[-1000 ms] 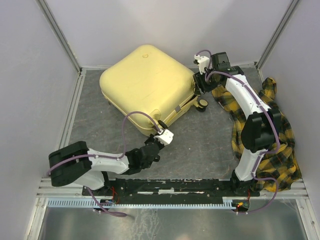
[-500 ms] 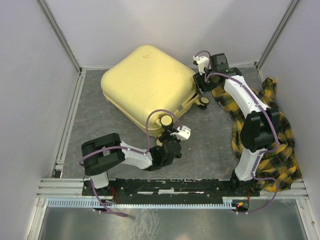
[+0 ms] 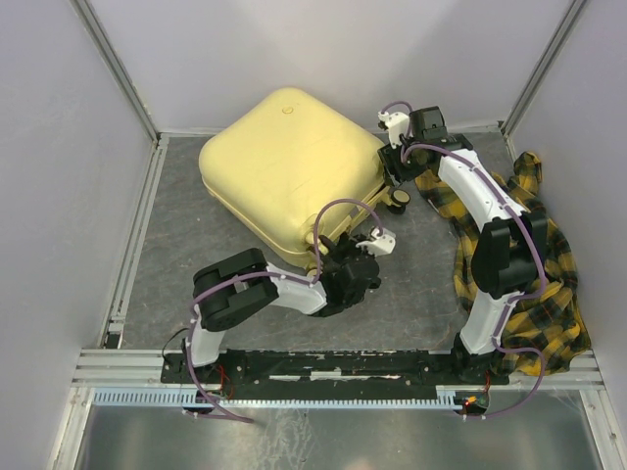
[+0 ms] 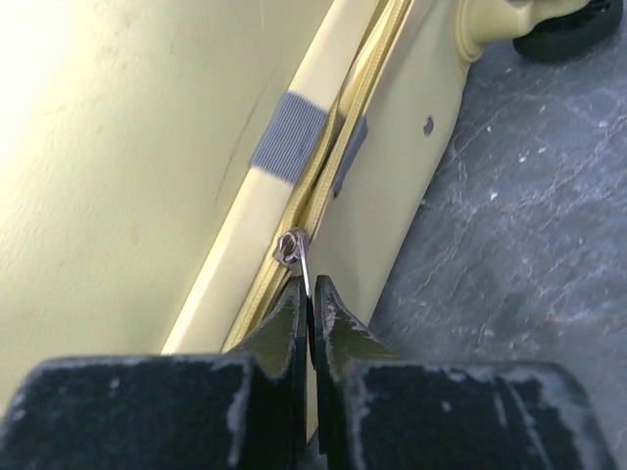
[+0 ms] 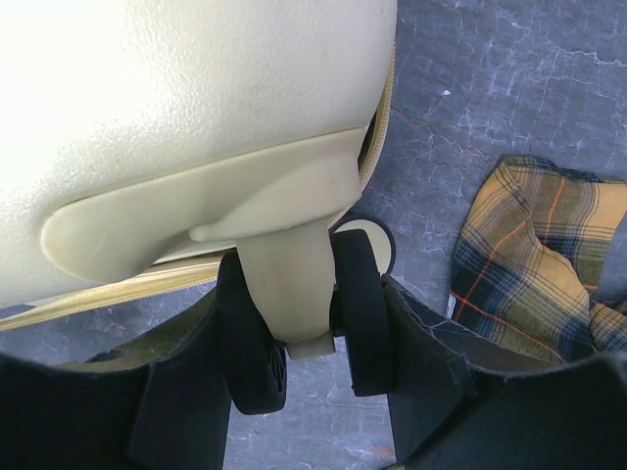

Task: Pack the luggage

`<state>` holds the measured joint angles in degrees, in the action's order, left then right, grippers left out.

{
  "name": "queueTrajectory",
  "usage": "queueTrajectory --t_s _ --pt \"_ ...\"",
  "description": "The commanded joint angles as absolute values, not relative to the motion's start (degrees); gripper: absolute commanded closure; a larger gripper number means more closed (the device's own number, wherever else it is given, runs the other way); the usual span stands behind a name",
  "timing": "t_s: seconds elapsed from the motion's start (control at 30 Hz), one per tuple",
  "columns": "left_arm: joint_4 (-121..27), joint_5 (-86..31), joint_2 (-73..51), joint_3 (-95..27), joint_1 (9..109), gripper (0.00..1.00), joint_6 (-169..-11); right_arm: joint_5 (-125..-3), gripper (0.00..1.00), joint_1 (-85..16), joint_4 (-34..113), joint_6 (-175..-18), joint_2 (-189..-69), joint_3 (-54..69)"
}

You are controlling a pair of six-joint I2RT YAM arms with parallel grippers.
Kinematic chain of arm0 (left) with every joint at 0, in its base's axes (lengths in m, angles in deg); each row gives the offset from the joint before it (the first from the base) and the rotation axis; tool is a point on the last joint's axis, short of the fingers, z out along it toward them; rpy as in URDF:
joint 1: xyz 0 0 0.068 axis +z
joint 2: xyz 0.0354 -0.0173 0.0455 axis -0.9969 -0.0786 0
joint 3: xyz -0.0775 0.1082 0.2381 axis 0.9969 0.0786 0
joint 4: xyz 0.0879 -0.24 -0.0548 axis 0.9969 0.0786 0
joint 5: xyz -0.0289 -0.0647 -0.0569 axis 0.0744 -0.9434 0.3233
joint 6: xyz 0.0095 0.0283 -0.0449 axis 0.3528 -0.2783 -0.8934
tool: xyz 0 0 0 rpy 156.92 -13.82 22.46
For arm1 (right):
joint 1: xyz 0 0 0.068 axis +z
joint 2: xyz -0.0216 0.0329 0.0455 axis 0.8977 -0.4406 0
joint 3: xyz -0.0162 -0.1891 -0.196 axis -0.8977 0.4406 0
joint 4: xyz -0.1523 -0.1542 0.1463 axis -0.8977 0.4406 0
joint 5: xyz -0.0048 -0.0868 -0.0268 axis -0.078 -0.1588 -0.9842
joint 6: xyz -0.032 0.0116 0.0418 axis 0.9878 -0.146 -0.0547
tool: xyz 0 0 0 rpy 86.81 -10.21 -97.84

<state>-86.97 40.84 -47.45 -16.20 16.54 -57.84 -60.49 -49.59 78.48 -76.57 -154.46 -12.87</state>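
Observation:
The luggage [image 3: 289, 166], a pale yellow hard-shell suitcase, lies closed and flat on the grey table. My left gripper [image 3: 355, 253] is at its near right edge, shut on the metal zipper pull [image 4: 291, 250]. In the left wrist view the gripper [image 4: 311, 294] pinches the pull's tab just below a grey tape patch [image 4: 287, 137]. My right gripper [image 3: 397, 168] is at the case's right corner. There, in the right wrist view, the gripper [image 5: 306, 294] is closed around the black twin wheel [image 5: 364, 313] and its yellow stem.
A yellow and black plaid shirt [image 3: 549, 284] lies crumpled along the right side of the table, partly under my right arm. Another caster wheel [image 4: 563, 29] shows ahead of the left gripper. White walls enclose the table on three sides.
My left arm has swept rightward along the suitcase's near edge, carrying the zipper pull toward the right corner. The suitcase shifted slightly. The right gripper stayed on the wheel.

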Motion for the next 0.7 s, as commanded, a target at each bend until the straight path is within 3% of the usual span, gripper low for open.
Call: queueTrajectory --t_s 0.0,0.1,0.3,0.47,0.67 --pt "-93.1 24.3 -50.2 -24.6 15.6 0.97 -56.6 -54.7 0.99 -45.6 76.8 -85.3 -151.1 -12.4" --pt "-92.4 23.6 -50.6 -26.3 16.3 0.97 -56.3 -54.8 0.99 -45.7 76.7 -85.3 -151.2 -12.5" --pt "-90.1 20.4 -47.4 -27.9 16.3 0.85 -57.0 -54.2 0.99 -46.9 76.6 -85.9 -151.9 -13.3" --pt "-87.2 17.4 -42.5 -27.5 16.2 0.52 -58.2 -53.5 0.99 -47.4 76.6 -86.0 -152.2 -13.4" --pt "-79.6 12.3 -34.5 -25.9 16.1 0.28 -60.5 -53.1 0.99 -47.8 76.7 -85.2 -152.3 -12.7"
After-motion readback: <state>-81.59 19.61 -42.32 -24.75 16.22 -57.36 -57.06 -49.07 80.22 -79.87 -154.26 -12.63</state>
